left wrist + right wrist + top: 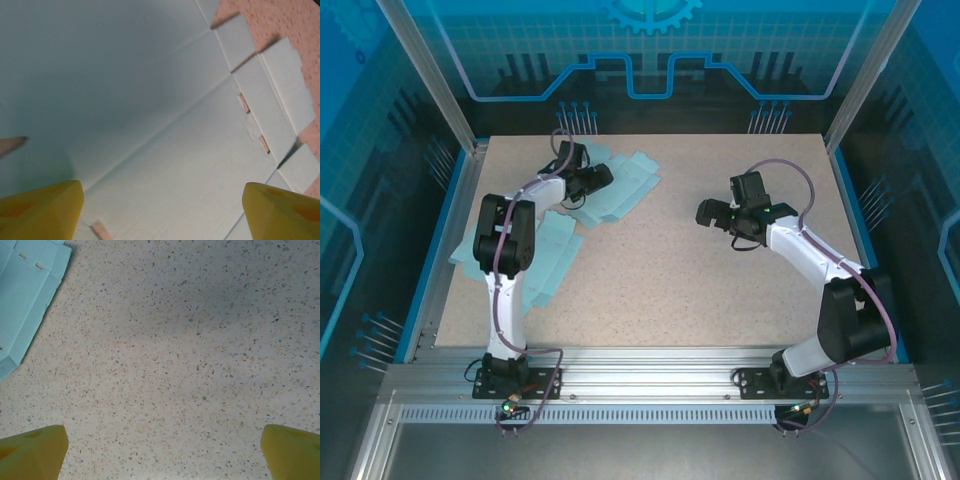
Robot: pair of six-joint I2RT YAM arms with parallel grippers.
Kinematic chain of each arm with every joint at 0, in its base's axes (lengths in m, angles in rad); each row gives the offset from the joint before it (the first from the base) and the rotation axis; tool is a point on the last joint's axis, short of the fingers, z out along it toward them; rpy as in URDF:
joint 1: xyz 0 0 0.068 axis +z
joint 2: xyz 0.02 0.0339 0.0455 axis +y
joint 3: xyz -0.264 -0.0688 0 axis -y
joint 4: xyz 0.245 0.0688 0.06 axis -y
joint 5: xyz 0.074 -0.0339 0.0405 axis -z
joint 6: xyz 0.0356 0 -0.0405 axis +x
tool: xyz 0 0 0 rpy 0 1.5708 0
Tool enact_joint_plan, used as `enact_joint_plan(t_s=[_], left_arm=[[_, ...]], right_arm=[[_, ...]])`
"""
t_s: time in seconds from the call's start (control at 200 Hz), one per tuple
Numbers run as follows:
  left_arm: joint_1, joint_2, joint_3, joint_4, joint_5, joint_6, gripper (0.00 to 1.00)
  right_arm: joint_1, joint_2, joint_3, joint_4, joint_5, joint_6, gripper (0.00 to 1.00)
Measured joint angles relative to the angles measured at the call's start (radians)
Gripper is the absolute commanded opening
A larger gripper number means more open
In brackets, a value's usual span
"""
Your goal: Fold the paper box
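The paper box [625, 185] is a flat, unfolded light-blue blank lying at the far left-centre of the table. Creases, small slots and end flaps show on the blank [165, 125] in the left wrist view. My left gripper [600, 178] hovers low over its left part, and its yellow fingertips [45, 207] stand wide apart with only flat paper between them [162, 210]. My right gripper [712, 212] is open over bare table to the right of the blank, with nothing between its fingers [162, 452]. A corner of the blank [25, 290] appears at the upper left of the right wrist view.
More light-blue flat sheets [545, 262] lie under and beside the left arm, reaching the table's left edge [460, 255]. The speckled tabletop [720, 290] is ringed by a blue rim and aluminium posts [430, 70]. Blue-patterned enclosure walls stand behind.
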Motion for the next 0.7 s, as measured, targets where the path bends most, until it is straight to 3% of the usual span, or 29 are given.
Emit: enact_joint_plan(t_s=[0.4,0.695], left_arm=[[-0.124,0.083,0.099,-0.061,0.041,0.057,0.66],[-0.201,0.089,0.083,-0.018,0.107,0.035,0.56]], right_arm=[[-0.012,0.0,0.016,-0.006,-0.002,0.004,1.0],[-0.036,0.105,0.016,0.1,-0.104,0.069,1.0]])
